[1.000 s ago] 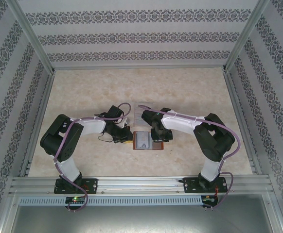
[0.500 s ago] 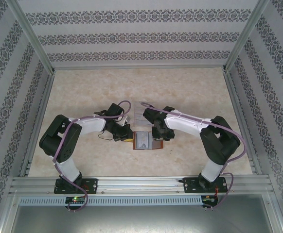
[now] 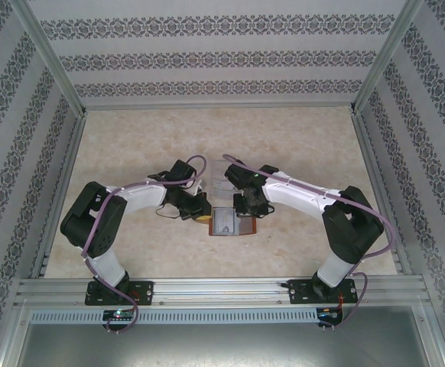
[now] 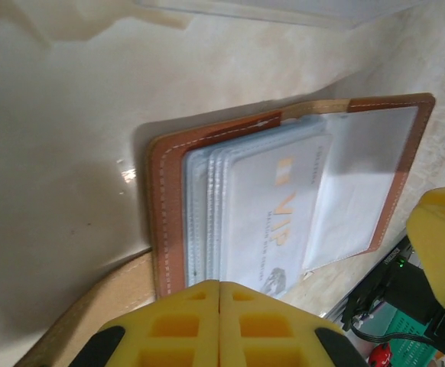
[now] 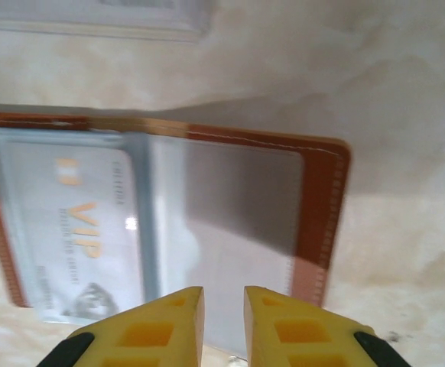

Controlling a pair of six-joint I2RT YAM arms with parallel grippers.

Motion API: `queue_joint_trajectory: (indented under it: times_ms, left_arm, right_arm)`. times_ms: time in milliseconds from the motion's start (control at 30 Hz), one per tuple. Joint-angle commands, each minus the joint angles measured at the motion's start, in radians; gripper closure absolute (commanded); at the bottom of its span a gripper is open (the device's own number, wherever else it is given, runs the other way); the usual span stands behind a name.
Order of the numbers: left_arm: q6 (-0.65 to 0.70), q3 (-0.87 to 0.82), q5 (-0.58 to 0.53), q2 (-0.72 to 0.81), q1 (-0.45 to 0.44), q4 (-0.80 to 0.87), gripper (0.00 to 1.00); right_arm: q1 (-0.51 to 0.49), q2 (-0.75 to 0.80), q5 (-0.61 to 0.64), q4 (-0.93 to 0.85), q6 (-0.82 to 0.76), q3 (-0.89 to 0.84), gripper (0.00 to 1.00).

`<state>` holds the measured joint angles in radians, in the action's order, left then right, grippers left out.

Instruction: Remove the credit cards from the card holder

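1. Reddish-brown leather with pale stitching forms the card holder (image 3: 245, 227), which lies open and flat on the table (image 3: 284, 145), in the near half between the two gripper tips.
2. A pale credit card (image 4: 272, 222) printed "VIP" in gold letters sits tucked in the front of a stack of bluish-grey sleeves (image 4: 198, 222) on the holder's left half as the overhead camera shows it. How many more cards lie behind it cannot be told.
3. The holder's right half carries a clear window pocket (image 5: 230, 222) through which no card shows.
4. A blurred tan strip (image 4: 108, 294) lies on the table just beside the holder's left edge.
5. The left gripper (image 4: 220, 321) is at that left edge, its yellow fingers pressed together with no gap. Whether they pinch anything thin cannot be told.
6. The right gripper (image 5: 222, 306) hangs over the middle of the right half, its fingers parted by a narrow gap. Whether they grip the flap cannot be told.
7. A clear plastic tray (image 3: 215, 177) sits on the table just behind the holder, between the two wrists.
8. Patterned wallpaper panels (image 3: 222, 57) close in the beige marbled table on three sides.
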<state>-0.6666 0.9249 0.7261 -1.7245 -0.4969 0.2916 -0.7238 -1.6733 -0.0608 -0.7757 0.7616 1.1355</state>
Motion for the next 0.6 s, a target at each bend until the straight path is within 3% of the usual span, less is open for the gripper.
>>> queue_joint_trajectory:
  times_ms: [0,567]
  left_arm:
    - [-0.016,0.039,0.016,0.0,-0.018,0.005,0.94]
    - [-0.023,0.067,-0.002,-0.088,-0.057,0.008,0.97]
  right_arm:
    - [0.018,0.024,-0.098,0.079,0.032,-0.029,0.79]
    - [0.057,0.006,-0.236,0.251,0.078,-0.116,0.78]
